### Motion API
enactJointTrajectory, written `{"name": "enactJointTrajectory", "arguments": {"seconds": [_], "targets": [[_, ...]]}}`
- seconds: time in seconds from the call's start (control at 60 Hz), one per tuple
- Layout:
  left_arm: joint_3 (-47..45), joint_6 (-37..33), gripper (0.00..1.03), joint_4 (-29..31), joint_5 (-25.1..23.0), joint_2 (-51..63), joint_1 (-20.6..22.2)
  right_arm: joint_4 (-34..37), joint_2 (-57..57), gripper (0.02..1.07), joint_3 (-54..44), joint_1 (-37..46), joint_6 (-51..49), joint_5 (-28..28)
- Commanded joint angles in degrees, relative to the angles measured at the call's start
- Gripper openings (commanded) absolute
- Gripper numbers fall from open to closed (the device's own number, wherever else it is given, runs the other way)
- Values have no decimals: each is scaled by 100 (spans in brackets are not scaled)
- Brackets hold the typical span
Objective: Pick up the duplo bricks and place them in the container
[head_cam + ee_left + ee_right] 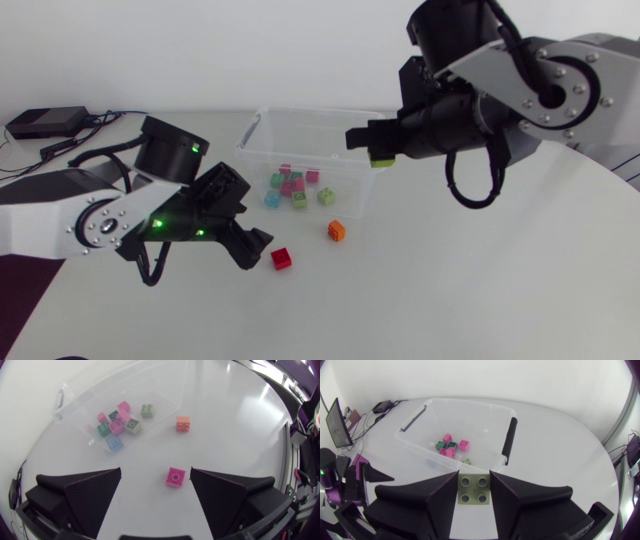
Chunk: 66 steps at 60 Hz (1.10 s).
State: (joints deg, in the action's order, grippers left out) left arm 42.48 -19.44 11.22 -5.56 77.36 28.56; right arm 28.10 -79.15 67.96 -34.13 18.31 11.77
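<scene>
Red brick [282, 259] seems light, rigid, slick; we'd pinch flat sides with our open left end effector [155, 472]; right end effector [474, 478] clamps green brick [473, 491].

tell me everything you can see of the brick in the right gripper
The green duplo brick is a square two-by-two block of smooth olive-green plastic, its four round studs facing the wrist camera. The right gripper is shut on it, one finger against each of two opposite sides, holding it off the table. In the head view it shows by the clear container's end rim nearest that arm, not yet inside.
</scene>
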Motion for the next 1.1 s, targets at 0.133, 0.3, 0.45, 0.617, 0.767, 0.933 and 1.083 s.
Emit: {"name": "enactJointTrajectory", "arguments": {"seconds": [0.133, 0.3, 0.45, 0.617, 0.767, 0.933, 1.083], "targets": [[-223, -438, 96, -498, -15, 982, 141, -727, -452, 28, 261, 117, -389, 71], [-196, -693, 96, -859, -6, 1483, 344, -1403, -918, 28, 296, 196, -574, 71], [-12, -1062, 96, -894, -6, 1694, 388, -1825, -1295, 29, 393, 223, -802, -26], [489, -1589, 96, -358, -129, 1940, 282, -2265, -1779, 74, 551, 266, -864, 247], [1052, -1923, 96, 293, -358, 2318, 221, -2467, -1559, 103, 314, 187, -943, 300], [1324, -2090, 92, 521, -358, 2732, 221, -2854, -373, 103, -697, 29, -1215, 282], [1527, -2187, 81, 741, -358, 3057, 203, -2959, 770, 103, -1672, -138, -1356, 168]]}}
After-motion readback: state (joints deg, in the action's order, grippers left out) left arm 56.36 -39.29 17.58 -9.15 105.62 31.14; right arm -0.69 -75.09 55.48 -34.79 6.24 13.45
